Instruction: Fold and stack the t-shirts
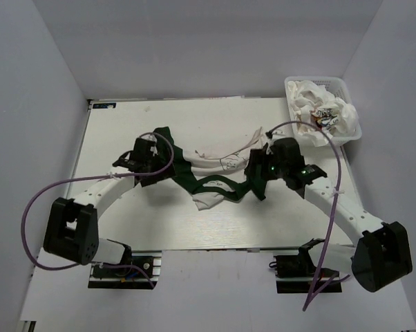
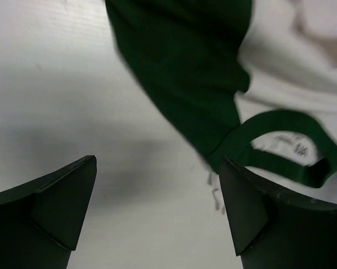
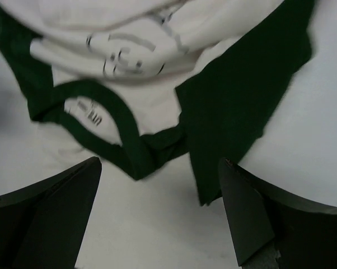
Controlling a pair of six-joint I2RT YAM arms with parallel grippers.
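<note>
T-shirt with dark green sleeves (image 1: 211,162) lies rumpled and unfolded at the middle of the table (image 1: 125,228), its green collar turned towards the near edge, while more white t-shirts (image 1: 318,107) sit heaped in the white lattice basket (image 1: 355,128) at the far right corner. Left gripper (image 2: 157,168) hangs over the shirt's left sleeve with jaws spread wide and only bare tabletop between them; right gripper (image 3: 160,168) hangs over the right sleeve, likewise wide apart and holding nothing, with the collar and sleeve edge just beyond its fingertips
</note>
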